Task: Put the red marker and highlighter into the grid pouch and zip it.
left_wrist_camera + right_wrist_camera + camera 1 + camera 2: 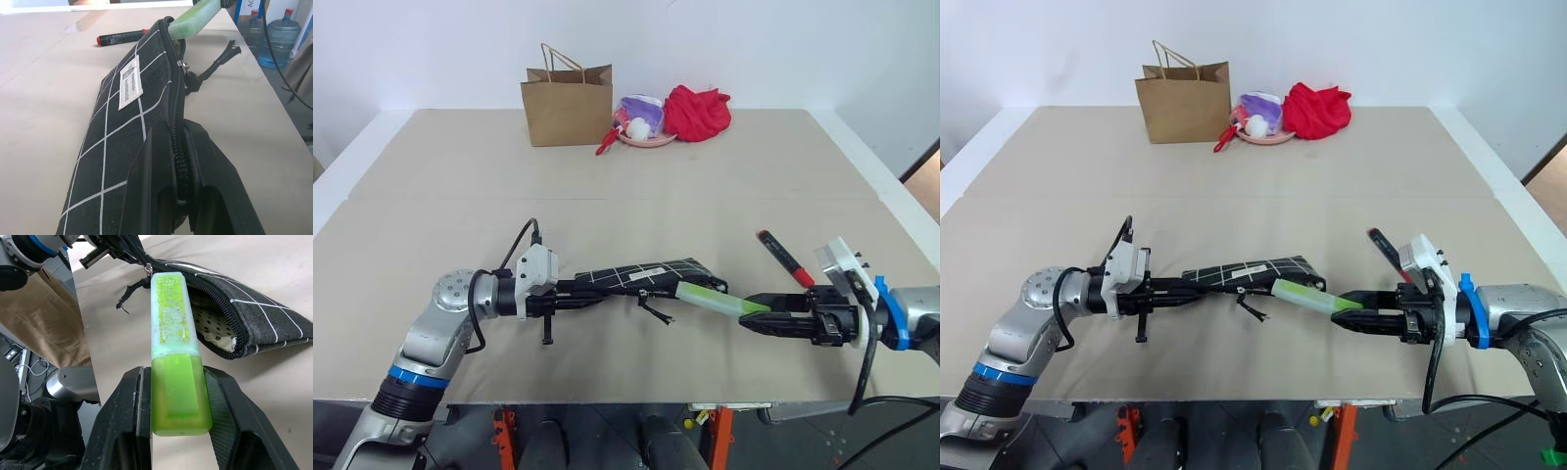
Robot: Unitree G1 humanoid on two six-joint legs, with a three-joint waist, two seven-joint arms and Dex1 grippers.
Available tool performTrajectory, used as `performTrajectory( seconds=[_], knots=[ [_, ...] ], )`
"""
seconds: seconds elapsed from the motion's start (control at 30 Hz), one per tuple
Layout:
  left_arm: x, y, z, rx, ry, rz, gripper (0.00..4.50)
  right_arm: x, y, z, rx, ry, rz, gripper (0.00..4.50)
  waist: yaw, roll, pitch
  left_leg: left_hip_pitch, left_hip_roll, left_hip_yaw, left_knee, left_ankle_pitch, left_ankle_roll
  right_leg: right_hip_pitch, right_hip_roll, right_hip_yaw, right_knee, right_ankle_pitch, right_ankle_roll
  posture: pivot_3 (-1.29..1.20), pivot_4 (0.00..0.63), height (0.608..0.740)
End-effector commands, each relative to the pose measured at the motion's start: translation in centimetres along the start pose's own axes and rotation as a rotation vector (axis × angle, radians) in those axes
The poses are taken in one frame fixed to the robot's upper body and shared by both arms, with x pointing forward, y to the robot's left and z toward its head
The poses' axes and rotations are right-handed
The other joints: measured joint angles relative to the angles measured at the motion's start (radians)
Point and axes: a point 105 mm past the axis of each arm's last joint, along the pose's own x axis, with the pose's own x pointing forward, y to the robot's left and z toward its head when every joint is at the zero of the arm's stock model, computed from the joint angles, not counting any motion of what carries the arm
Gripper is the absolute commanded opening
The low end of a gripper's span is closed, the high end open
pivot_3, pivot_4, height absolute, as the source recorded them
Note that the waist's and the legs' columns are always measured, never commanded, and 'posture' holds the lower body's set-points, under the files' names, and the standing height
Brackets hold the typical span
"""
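Near front desk edge: left tool (592, 297) clamped tight on grid pouch (646, 275) end, holding mouth open for loading. Right tool (756, 321) grips highlighter (715, 300) by green end, pale tip at pouch opening. Red marker (784, 258) loose on desk beyond, toward right edge. Far edge: paper bag (568, 106).

Highlighter (710, 300) tip at pouch (646, 275) mouth, marker (784, 257) to right
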Motion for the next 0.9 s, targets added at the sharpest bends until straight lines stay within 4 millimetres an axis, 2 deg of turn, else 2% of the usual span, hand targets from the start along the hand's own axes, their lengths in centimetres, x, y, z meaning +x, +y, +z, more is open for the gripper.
performTrajectory(
  seconds=[0.03, 0.4, 0.63, 0.7, 0.77, 0.8, 0.9],
  knots=[
    [0.3, -0.3, 0.9, 0.041, -0.025, -0.01, 0.0, 0.0, -0.2, 0.6, -0.024, 0.003, -0.006, 1.16, 0.0, 0.0, 0.0, 0.0, 0.0, 0.0, 0.0, 0.0, 0.0, 0.0, 0.0, 0.0, 0.0, 0.0, 0.0, 0.0, 0.15, 0.74],
    [0.6, -0.8, 1.0, 0.032, -0.04, -0.014, 0.0, 0.6, -1.2, 0.2, -0.016, 0.046, 0.0, 1.16, 0.0, 0.0, 0.0, 0.0, 0.0, 0.0, 0.0, 0.0, 0.0, 0.0, 0.0, 0.0, 0.0, 0.0, 0.0, 0.0, 0.15, 0.74],
    [1.1, -0.8, 1.1, 0.033, -0.051, -0.013, 0.0, 3.6, -1.3, 0.6, -0.041, 0.013, 0.04, 1.16, -0.001, 0.0, 0.0, 0.0, 0.0, 0.0, 0.0, 0.0, 0.0, 0.0, 0.0, 0.0, 0.0, 0.001, 0.0, 0.0, 0.15, 0.74],
    [1.1, -0.8, 1.2, 0.033, -0.053, -0.01, 0.0, 4.3, -1.2, 1.1, -0.028, -0.007, 0.057, 2.2, -0.001, 0.0, 0.0, 0.0, 0.0, 0.0, 0.0, 0.0, 0.0, 0.0, 0.0, 0.0, 0.0, 0.001, 0.0, 0.0, 0.15, 0.74],
    [1.2, -0.7, 1.2, 0.033, -0.053, -0.008, 0.0, 4.6, -1.2, 1.5, -0.046, -0.02, 0.06, 2.6, 0.0, 0.0, 0.0, 0.0, 0.0, 0.0, 0.0, 0.0, 0.0, 0.0, 0.0, 0.0, 0.0, 0.001, 0.0, 0.0, 0.15, 0.74],
    [1.2, -0.7, 1.2, 0.033, -0.053, -0.006, 0.0, 4.6, -1.2, 1.6, -0.047, -0.022, 0.059, 3.27, 0.0, 0.0, 0.0, 0.0, 0.0, 0.0, 0.0, 0.0, 0.0, 0.0, 0.0, 0.0, 0.0, 0.0, 0.0, 0.0, 0.15, 0.74],
    [1.0, -0.6, 1.1, 0.034, -0.051, 0.0, 0.0, 4.4, -1.2, 1.8, -0.037, -0.026, 0.055, 4.49, 0.0, 0.0, 0.0, 0.0, 0.0, 0.0, 0.0, 0.0, 0.0, 0.0, 0.0, 0.0, 0.0, 0.0, 0.0, 0.0, 0.15, 0.74]
  ],
)
